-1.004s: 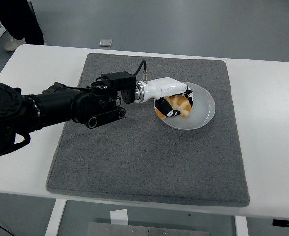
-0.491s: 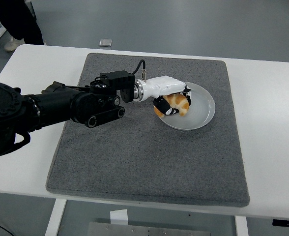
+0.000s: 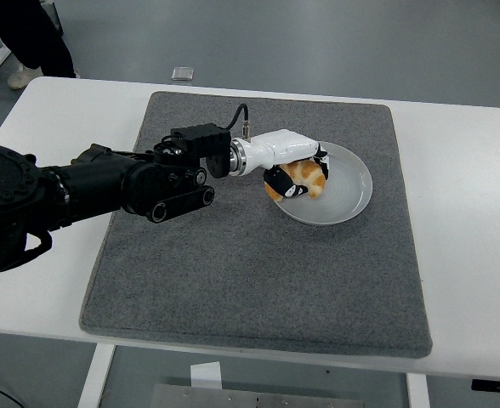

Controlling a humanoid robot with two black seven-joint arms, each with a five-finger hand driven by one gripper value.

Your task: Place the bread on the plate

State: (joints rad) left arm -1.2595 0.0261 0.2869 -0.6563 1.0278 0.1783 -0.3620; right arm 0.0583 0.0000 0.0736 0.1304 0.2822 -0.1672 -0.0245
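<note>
A golden-brown piece of bread [image 3: 305, 178] lies at the left side of a round grey plate [image 3: 348, 191] on the grey mat. My left hand [image 3: 294, 170], white with black fingertips, reaches in from the left and its fingers are curled around the bread, over the plate's left rim. The bread's underside is hidden, so I cannot tell if it rests on the plate. The right arm is out of view.
The grey mat [image 3: 258, 263] covers most of the white table [image 3: 471, 212]. A person's legs [image 3: 33, 34] show at the top left, beyond the table. A small grey square object [image 3: 182, 73] lies on the floor past the far edge.
My left hand with the bread has shifted slightly left and up at the plate's left side. The grasp looks unchanged.
</note>
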